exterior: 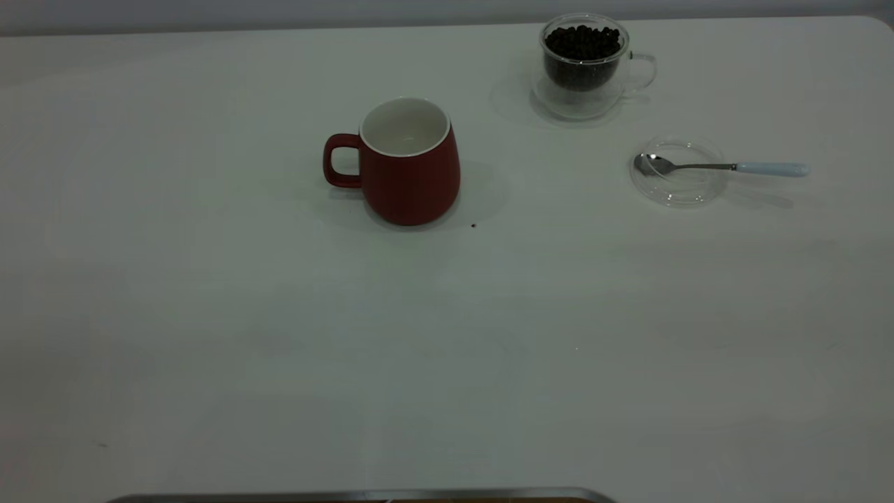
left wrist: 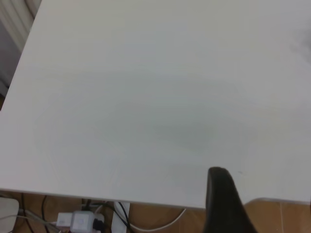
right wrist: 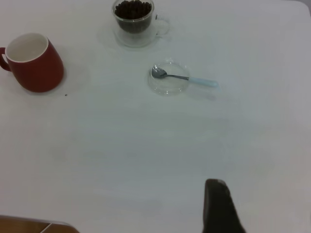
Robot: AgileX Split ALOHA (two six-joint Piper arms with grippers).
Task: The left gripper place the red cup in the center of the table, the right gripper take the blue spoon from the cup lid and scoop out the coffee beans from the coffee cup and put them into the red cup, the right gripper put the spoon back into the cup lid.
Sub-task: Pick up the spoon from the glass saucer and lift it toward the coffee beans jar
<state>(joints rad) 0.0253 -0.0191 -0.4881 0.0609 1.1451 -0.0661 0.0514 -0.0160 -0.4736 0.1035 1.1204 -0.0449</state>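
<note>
**Both grippers held back from the cups and spoon**

The right gripper (right wrist: 219,206) shows only one black finger in its wrist view, well apart from the cup lid (exterior: 679,171) and holding nothing; how far its jaws are open cannot be told. The left gripper (left wrist: 222,201) likewise shows one dark finger over the table (exterior: 209,335) edge, far from the lid, its opening unclear.

The blue spoon (exterior: 723,167) rests with its silver bowl inside the lid and its pale handle sticking out over the rim. Just beyond the lid stands the coffee cup (exterior: 583,66), full of coffee beans (exterior: 582,42). The red cup (exterior: 405,164) stands upright, well apart from the lid, near the table's middle.
</note>
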